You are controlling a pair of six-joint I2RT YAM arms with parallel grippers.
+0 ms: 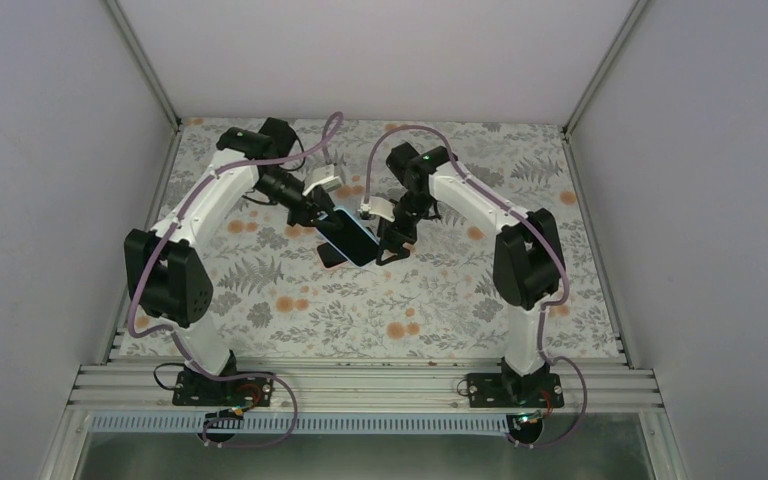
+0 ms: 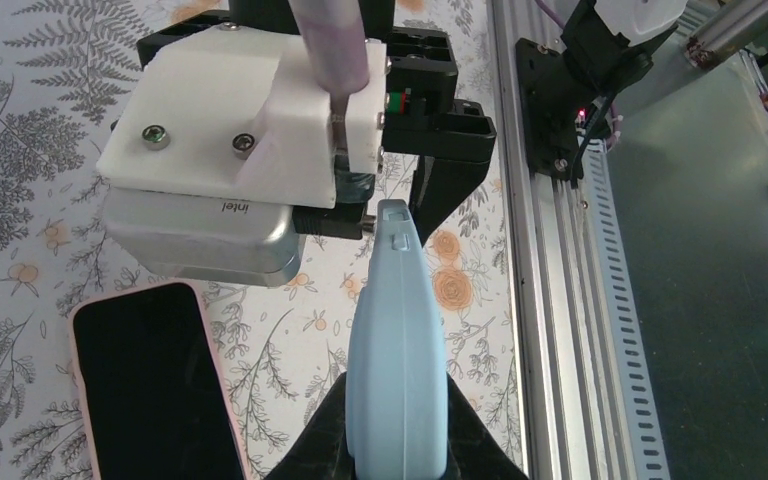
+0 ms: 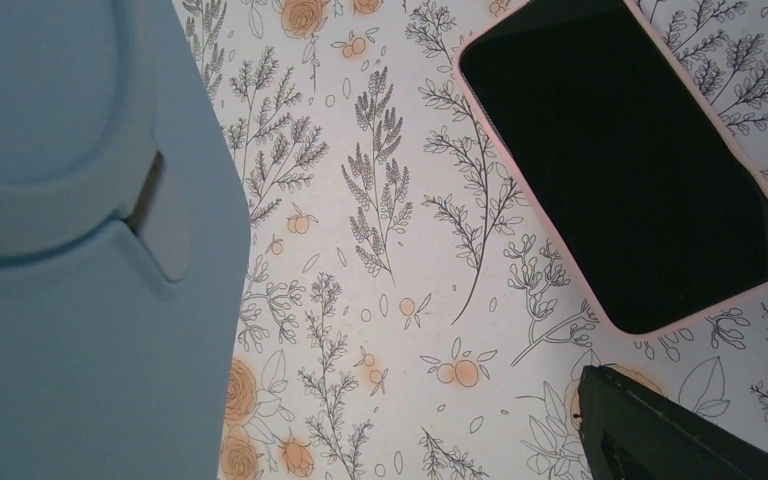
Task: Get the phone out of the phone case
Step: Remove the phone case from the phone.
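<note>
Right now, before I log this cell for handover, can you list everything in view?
phone case: one, light blue, held off the table in the left tool
phones: two, one with black screen in the phone case, one with black screen and pink rim flat on the table
table: one, grey and orange floral print, under both arms
rail: one, silver, along the near edge
walls: three, white, around the table
left tool: one, black, shut on the phone case
right tool: one, black, open, close to the case's far end
</note>
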